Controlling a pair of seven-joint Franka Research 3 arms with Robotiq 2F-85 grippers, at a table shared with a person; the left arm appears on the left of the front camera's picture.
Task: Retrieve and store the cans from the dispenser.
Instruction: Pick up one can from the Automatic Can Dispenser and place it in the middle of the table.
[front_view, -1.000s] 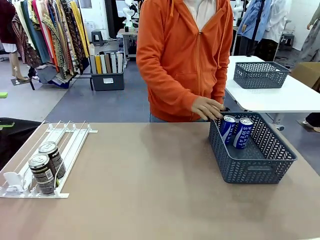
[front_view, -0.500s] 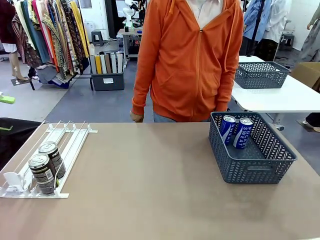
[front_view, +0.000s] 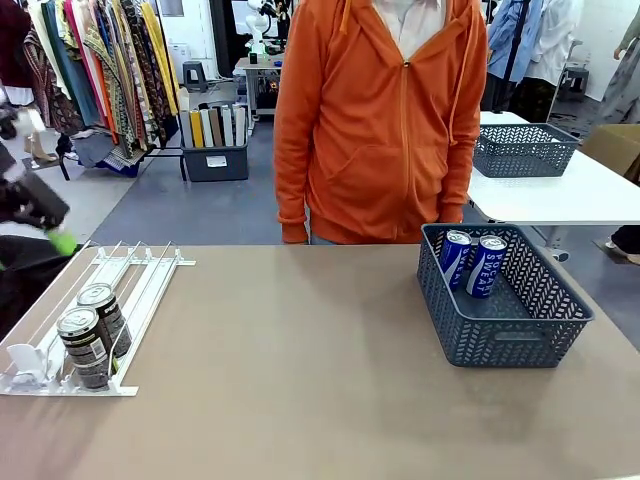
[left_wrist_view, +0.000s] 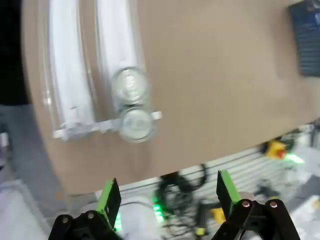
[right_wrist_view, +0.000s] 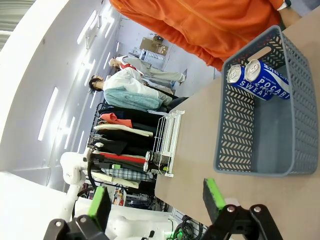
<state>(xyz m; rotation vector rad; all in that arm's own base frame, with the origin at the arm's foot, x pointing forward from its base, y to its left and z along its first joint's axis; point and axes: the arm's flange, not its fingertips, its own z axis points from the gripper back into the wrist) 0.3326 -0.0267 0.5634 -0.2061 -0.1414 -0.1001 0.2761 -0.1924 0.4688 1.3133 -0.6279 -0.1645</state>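
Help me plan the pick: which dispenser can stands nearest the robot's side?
The front can at the dispenser's near end; the other can stands right behind it, same lane.

1. A broad bare stretch of table (front_view: 300, 370) lies open between the dispenser (front_view: 140, 272) at left and the basket (front_view: 520, 345) at right.
2. Two dark cans (front_view: 92, 335) block the dispenser's near end, by its stops; the lanes beyond lie free.
3. Two blue cans (front_view: 472, 262) lean in the basket's far left corner; the rest of its floor is open from above.
4. A person (front_view: 385, 120) stands at the far edge, arms hanging clear of the table.
5. Nothing stands between the left gripper (left_wrist_view: 167, 185), fingers spread, and the dark cans' tops.
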